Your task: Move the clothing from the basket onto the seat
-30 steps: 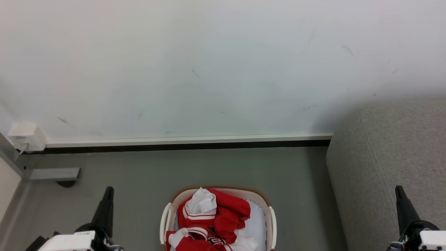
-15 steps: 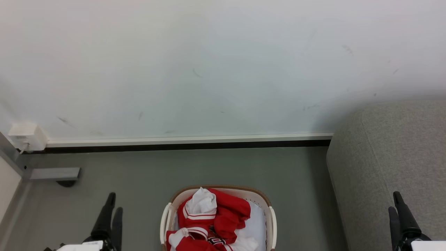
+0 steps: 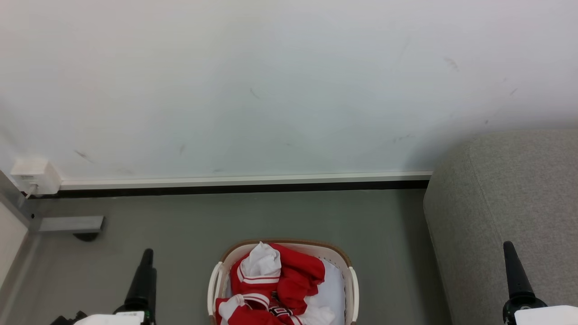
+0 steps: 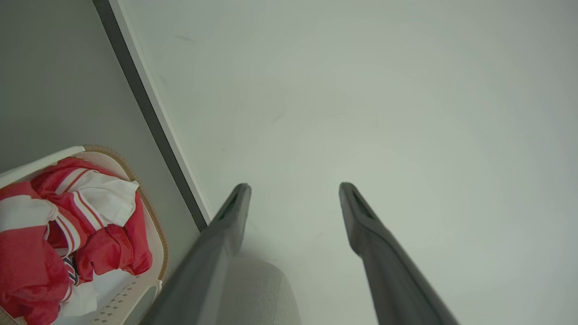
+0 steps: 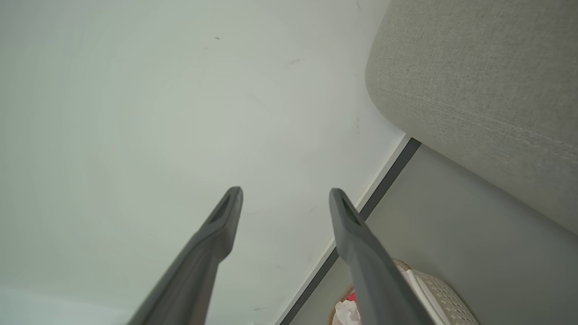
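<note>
Entry: both hands empty, no grasp begun.

Left of the basket [image 3: 212,289]: the left hand [image 3: 150,264] is held above the floor [image 3: 180,216], apart from the basket's left handle. In the left wrist view its fingers [image 4: 216,257] are spread wide, and nothing is held between them.

Basket: it is set on the floor, short of the skirting [image 3: 244,181]. The clothing [image 3: 289,275] is heaped inside in one crumpled pile. Red folds and a white part lie uppermost, and the striped trim is exposed. The pile lies toward the basket's left side. The white liner [image 3: 334,289] is uncovered along the right wall. No garment is draped over the rim.

Right of the basket: the seat [image 3: 505,189] stands apart from it, with a strip of floor between. No clothing is seen on the visible part of the seat. The right hand [image 3: 512,271] is held in front of the seat's side. In the right wrist view its fingers [image 5: 207,243] are likewise fully parted and empty.

Step judged: the start of the first pick; the transfer is not yet begun.

Next move, as judged: one hand is to be lowered into the basket and closed on a raised red fold, with the liner avoided. The garment is then to be lifted clear of the rim and carried rightward to the seat. Trailing sleeves may catch on the rim.
</note>
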